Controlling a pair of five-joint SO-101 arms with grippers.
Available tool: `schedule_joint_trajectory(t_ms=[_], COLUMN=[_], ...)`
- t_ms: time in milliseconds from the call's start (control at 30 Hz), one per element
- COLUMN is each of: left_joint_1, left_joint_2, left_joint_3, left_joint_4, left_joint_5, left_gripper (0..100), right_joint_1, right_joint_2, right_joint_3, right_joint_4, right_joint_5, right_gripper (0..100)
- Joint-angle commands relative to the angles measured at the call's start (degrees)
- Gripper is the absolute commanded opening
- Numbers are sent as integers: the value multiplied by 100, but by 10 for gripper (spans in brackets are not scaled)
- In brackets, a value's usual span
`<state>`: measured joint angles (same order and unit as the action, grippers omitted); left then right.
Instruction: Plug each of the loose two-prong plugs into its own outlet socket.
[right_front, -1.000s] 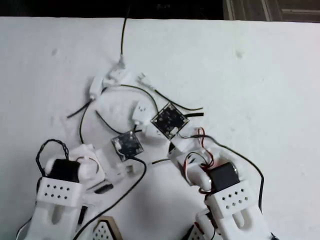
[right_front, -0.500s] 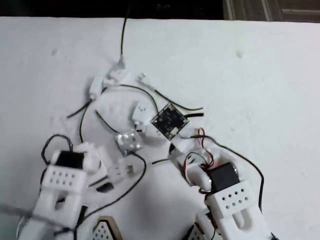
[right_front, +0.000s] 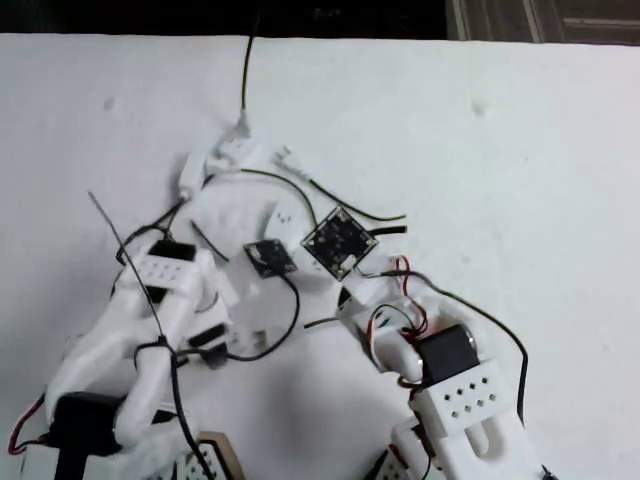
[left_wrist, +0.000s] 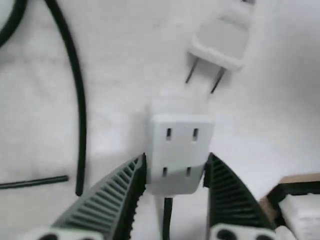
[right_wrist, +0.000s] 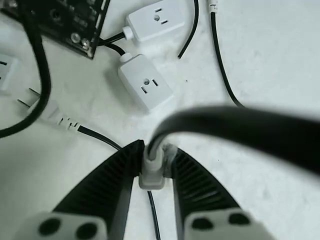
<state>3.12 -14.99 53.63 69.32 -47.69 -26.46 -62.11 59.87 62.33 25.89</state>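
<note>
Left gripper: fingers closed onto the sides of a white socket block, on the left arm's side of the black circuit board, apart from it. Two-prong plug lies just beyond the block, prongs facing it, not touching.

Right gripper: nearly closed, clamping a small white cable end near the board. An outlet socket lies beside the board.
</note>
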Motion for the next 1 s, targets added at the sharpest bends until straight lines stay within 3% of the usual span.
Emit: schedule_joint_trajectory(t_ms=[0, 267, 467, 633, 767, 867, 967], left_joint_1=[-57, -31, -110, -180, -180, -356, -963], left_joint_2=[40, -101, -646, -1358, -2026, -2448, -2844], left_joint_3=[-211, -237, -193, -237, -202, -220, -220], left_joint_4=[-35, -273, -193, 176, 554, 782, 782], left_joint_5=[651, 1714, 2277, 2321, 2321, 2321, 2303], left_gripper=[69, 64, 209, 259, 260, 260, 260], right_joint_1=[-22, -22, -48, -92, -664, -1007, -1130], right_joint_2=[4, 4, -4, -4, -4, 4, 4], right_joint_3=[-35, -35, -35, -79, -88, -88, -88], right_joint_4=[22, 22, 22, 171, 479, 505, 479], right_joint_5=[70, 62, 44, 44, -9, -941, -1538], right_gripper=[18, 18, 18, 20, 22, 26, 44])
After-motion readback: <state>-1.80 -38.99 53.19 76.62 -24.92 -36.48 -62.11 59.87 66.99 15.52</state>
